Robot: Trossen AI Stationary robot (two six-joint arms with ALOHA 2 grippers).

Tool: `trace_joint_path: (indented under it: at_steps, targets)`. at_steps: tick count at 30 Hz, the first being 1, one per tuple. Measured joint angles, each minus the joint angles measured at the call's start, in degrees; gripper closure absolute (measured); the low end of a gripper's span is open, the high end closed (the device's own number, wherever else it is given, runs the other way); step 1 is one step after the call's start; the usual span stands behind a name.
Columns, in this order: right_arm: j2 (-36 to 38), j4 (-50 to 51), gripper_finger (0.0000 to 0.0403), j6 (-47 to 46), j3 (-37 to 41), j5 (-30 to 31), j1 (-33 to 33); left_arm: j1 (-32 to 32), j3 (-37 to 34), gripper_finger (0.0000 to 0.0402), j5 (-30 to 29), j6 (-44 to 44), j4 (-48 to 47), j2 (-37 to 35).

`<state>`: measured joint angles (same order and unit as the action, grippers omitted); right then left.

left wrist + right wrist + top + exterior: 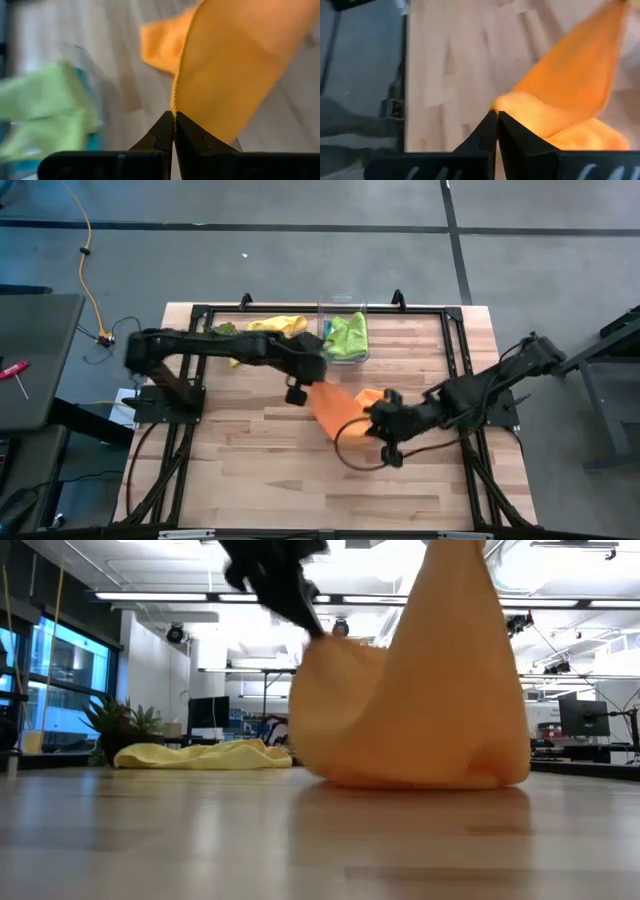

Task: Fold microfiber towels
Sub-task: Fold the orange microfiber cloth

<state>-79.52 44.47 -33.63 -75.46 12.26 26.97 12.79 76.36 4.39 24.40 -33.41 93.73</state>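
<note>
An orange towel (335, 408) hangs between my two grippers over the middle of the table. Its lower fold (420, 775) rests on the wood. My left gripper (300, 388) is shut on the towel at the towel's left end. My right gripper (376, 412) is shut on it at its right end. In the low view the towel rises to one peak at my left gripper (316, 632). It also rises to a higher peak at the picture's top, where my right gripper is out of view. My left gripper pinches the orange towel's stitched edge (173, 102) between its two fingertips, slanting down from the table's left side. The cloth hangs below the fingers and sags slack toward the table. My right gripper pinches a bunched corner of the towel (502, 104) between its two fingers, slanting down from the table's right side. The cloth runs from there toward the other gripper and down to the wood.
A yellow towel (277, 326) lies at the far edge beside a green leafy clump (222, 330). A clear box (340, 310) at the far middle holds a lime green towel (348, 335). Black frame rails (455, 370) border the table. Bare wood (290, 480) lies near the front.
</note>
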Motion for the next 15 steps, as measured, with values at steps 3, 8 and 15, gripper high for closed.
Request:
trace_joint_path:
  at_steps: [3,8,15]
  targets:
    - [2.3,3.6,0.0403,0.5,0.0,1.5,-1.7,0.2,0.0,0.0401,-3.0,-2.0,-2.5,-7.0]
    - [3.1,8.0,0.0403,5.2,0.0,1.3,-4.3,0.3,0.0,0.0401,-8.9,-7.3,-5.4,-17.5]
    - [2.7,6.7,0.0403,18.6,0.0,0.3,-6.5,-0.3,0.0,0.0401,-11.2,-16.4,-9.5,-26.8]
